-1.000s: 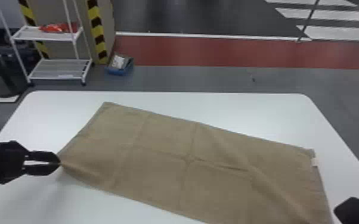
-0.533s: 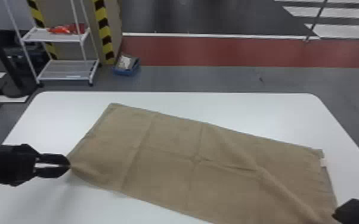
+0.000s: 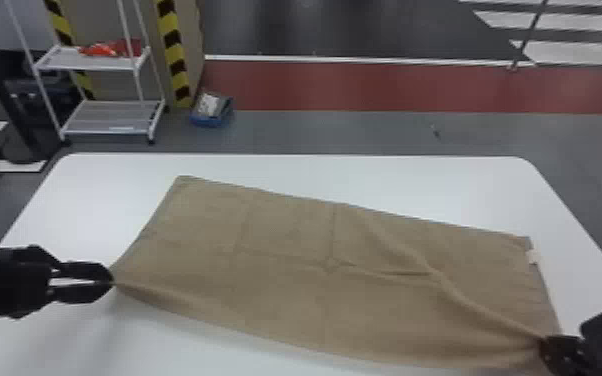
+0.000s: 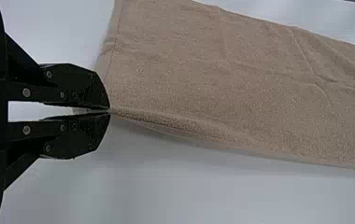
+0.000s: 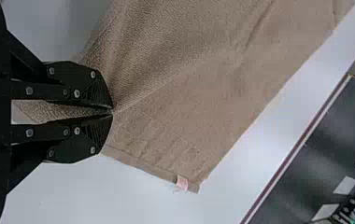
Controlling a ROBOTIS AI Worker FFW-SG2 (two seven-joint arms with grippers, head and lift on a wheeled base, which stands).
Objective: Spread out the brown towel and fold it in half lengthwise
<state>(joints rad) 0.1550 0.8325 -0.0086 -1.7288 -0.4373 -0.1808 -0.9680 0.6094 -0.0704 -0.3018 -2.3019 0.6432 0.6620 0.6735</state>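
The brown towel [image 3: 285, 280] is now being pinched near its near right corner by the right gripper [image 3: 544, 345], cloth being gathered between the fingertips.

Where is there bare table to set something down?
Free: the white table beyond the brown towel, widest at far right, and the near-left patch bordered by towel and left gripper. Crowded: centre and near right, with towel and right gripper.

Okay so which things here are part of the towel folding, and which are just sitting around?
Part of the job:
- brown towel
- left gripper
- right gripper
- white table

Just lying about:
- wheeled shelf rack
- red items on it
- blue bin
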